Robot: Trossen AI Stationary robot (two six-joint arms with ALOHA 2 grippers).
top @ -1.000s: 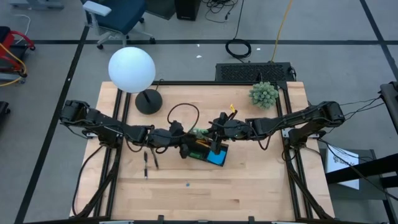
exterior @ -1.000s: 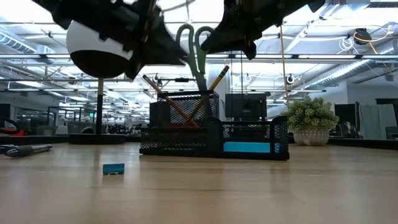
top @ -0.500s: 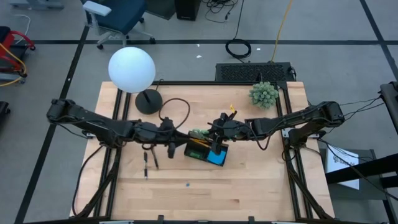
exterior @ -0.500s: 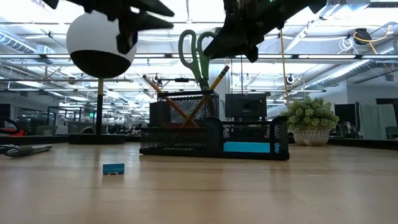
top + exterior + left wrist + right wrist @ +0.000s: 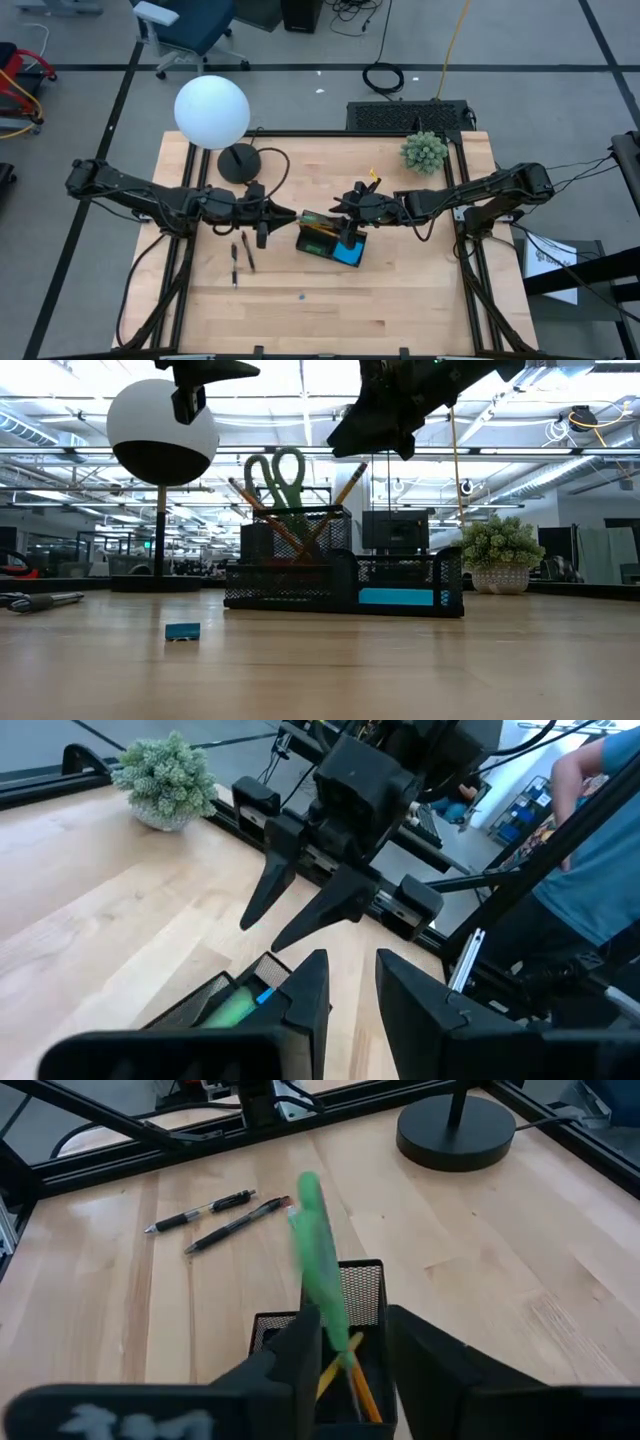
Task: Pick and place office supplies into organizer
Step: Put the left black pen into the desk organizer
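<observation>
The black mesh organizer [image 5: 330, 241] [image 5: 345, 575] stands mid-table. Green-handled scissors [image 5: 275, 475] [image 5: 316, 1250] stand blades-down in its taller cup, leaning, beside two orange pencils [image 5: 345, 488]. The blue pad [image 5: 400, 597] lies in a low compartment. Two dark pens [image 5: 240, 260] [image 5: 215, 1213] and the small eraser [image 5: 300, 295] [image 5: 182, 631] lie on the wood. My right gripper [image 5: 338, 210] [image 5: 355, 1350] hovers open above the cup, clear of the scissors. My left gripper [image 5: 280, 215] [image 5: 350, 985] is open in the air, left of the organizer.
A lamp with a round black base [image 5: 238, 162] and white globe [image 5: 212, 110] stands at the far left. A spiky green plant ball [image 5: 425, 151] sits at the far right. A person in a blue sleeve [image 5: 600, 850] stands beyond the table. Bare wood lies toward the near edge.
My left gripper has drawn back from the organizer toward the table's left edge. The scissors, which stood high beside my right gripper, have dropped lower into the tall cup and tipped leftward. My right gripper has stayed above the cup.
</observation>
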